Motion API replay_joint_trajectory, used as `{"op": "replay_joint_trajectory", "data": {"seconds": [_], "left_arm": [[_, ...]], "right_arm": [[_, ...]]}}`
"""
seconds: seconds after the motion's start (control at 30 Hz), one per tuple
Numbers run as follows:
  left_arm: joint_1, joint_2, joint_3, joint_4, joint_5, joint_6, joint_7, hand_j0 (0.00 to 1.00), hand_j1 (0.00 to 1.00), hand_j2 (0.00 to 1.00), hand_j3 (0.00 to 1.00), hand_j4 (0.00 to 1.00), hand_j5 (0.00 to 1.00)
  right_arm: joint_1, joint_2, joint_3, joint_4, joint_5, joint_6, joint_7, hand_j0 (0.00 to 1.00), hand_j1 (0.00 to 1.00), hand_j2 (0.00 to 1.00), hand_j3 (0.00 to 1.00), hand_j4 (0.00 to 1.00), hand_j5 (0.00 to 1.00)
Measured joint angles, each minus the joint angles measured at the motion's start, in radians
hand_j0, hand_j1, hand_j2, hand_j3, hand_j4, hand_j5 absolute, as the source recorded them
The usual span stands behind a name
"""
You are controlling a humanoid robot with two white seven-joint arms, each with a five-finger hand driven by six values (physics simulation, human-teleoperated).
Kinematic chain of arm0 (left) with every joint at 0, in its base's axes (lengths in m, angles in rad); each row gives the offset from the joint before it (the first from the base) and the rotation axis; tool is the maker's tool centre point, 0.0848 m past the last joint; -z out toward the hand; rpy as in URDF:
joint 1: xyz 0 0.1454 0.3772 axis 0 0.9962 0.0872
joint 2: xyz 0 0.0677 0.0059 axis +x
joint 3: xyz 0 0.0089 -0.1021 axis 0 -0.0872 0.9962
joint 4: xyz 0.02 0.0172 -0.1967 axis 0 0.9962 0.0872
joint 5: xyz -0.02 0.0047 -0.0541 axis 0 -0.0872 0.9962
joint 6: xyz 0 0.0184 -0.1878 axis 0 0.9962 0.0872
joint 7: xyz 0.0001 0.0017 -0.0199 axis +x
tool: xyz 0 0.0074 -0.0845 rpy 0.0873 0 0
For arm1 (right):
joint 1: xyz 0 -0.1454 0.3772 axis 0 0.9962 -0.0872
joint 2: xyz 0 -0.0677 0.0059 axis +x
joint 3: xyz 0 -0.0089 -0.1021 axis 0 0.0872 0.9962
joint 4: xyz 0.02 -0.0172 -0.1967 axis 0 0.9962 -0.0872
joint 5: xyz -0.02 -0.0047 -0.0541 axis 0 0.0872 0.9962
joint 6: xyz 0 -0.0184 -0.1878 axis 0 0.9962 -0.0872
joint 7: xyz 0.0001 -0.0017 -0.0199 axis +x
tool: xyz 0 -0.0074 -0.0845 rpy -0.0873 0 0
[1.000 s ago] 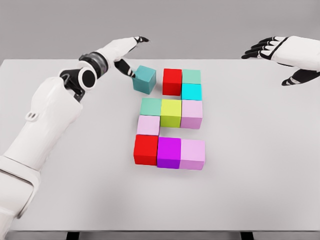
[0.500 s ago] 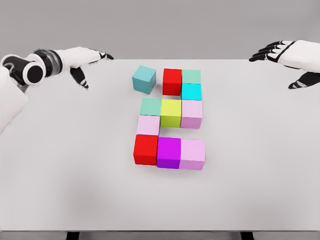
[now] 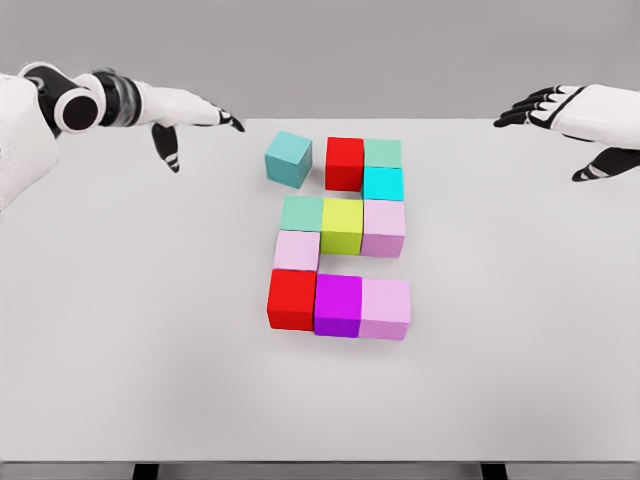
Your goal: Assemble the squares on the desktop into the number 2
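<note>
Nearest me on the table, the squares sit packed in rows; the teal square lies skewed, just apart from the red one. Beyond, my left hand and right hand hover, fingers spread, holding nothing.

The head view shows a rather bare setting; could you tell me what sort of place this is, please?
Probably a simulated tabletop test scene, not a real room: a plain white table before a featureless grey backdrop, flat-coloured cubes such as the teal cube, and the left hand and right hand raised over the far corners.
</note>
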Motion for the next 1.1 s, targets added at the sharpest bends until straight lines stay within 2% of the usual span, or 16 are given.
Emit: {"op": "replay_joint_trajectory", "data": {"seconds": [0.1, 0.23, 0.73, 1.1], "left_arm": [[-0.009, -0.018, -0.053, 0.049, 0.023, -0.004, 0.0, 1.0, 1.0, 1.0, 1.0, 1.0, 1.0], [-0.015, -0.044, -0.081, 0.097, 0.022, -0.003, 0.0, 1.0, 1.0, 1.0, 1.0, 1.0, 1.0], [-0.021, -0.12, -0.092, 0.136, -0.023, -0.001, 0.0, 1.0, 1.0, 1.0, 1.0, 1.0, 1.0], [-0.012, -0.129, -0.096, 0.142, -0.038, -0.01, 0.0, 1.0, 1.0, 1.0, 1.0, 1.0, 1.0]], "right_arm": [[-0.002, 0.003, 0.001, 0.0, 0.0, 0.0, 0.0, 1.0, 1.0, 1.0, 1.0, 1.0, 1.0], [-0.002, 0.004, 0.002, 0.0, 0.0, 0.0, 0.0, 1.0, 1.0, 1.0, 1.0, 1.0, 1.0], [-0.014, 0.02, 0.003, 0.0, 0.0, 0.0, 0.0, 1.0, 1.0, 1.0, 1.0, 1.0, 1.0], [-0.02, 0.033, 0.004, 0.012, 0.0, 0.0, 0.0, 1.0, 1.0, 1.0, 1.0, 1.0, 1.0]]}}
